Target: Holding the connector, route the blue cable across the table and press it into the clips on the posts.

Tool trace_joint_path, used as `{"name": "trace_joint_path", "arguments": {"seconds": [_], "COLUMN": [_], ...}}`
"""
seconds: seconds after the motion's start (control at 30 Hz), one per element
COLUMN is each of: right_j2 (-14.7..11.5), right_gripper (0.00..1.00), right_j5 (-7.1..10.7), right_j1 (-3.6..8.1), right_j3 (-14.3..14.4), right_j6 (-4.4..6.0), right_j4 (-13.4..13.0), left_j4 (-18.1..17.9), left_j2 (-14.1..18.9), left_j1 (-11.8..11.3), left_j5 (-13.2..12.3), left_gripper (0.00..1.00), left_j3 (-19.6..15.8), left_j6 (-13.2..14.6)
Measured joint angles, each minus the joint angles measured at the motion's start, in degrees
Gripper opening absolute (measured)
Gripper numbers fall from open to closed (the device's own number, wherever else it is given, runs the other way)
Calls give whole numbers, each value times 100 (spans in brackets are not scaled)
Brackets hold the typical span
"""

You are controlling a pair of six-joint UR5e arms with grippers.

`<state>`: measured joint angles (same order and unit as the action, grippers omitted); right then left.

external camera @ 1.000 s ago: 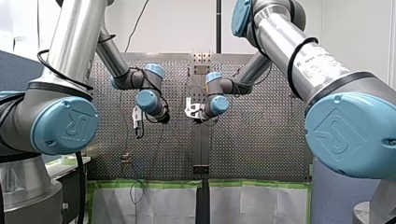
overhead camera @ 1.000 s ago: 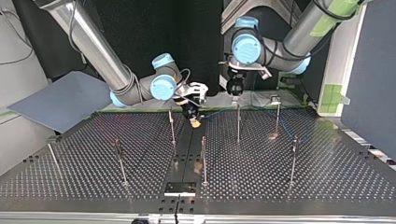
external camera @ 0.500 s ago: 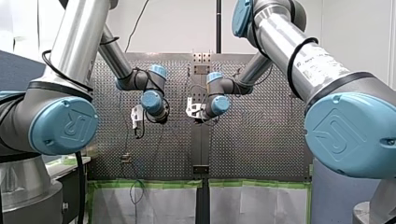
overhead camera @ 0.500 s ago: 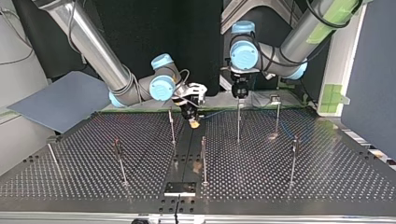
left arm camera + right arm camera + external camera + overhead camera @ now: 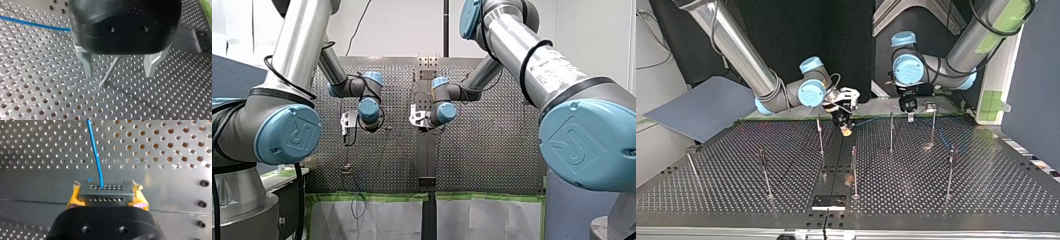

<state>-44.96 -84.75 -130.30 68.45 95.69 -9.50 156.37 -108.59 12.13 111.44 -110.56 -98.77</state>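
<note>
Perforated metal table (image 5: 736,200): thin upright metal posts (image 5: 854,172) stand spread from its near edge in the top view back to its far edge.
My right gripper (image 5: 106,195): by the middle of the far edge, with yellow pads (image 5: 73,197) clamped on the dark grey rectangular connector (image 5: 105,191).
Blue cable (image 5: 96,155): leaves the connector's holed face and runs along the far edge.
My left gripper (image 5: 119,73): further along that edge; its metal fingers (image 5: 86,61) are spread apart and hold nothing. A thin post (image 5: 110,70) shows in the gap, touching neither finger.
</note>
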Motion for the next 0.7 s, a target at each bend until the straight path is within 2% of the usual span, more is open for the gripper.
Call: {"name": "trace_joint_path", "arguments": {"seconds": [0.1,0.33,0.43,0.5,0.7], "right_j2": [0,0,-1,-1,0], "right_gripper": [0,0,0,0,0], "right_j5": [13,16,13,12,12], "right_j1": [-11,-16,-17,-17,-18], "right_j3": [0,2,3,2,0], "right_j6": [-3,-5,-5,-4,-4], "right_j4": [0,0,-1,0,0], "left_j4": [112,222,194,136,-95], "left_j2": [-16,-18,-11,5,182], "left_j1": [0,-70,-44,3,142], "left_j5": [-4,373,488,463,171], "left_gripper": [100,100,100,100,100], "left_j3": [-12,-368,-522,-566,-603], "left_j6": [-61,-252,-242,-181,53]}}
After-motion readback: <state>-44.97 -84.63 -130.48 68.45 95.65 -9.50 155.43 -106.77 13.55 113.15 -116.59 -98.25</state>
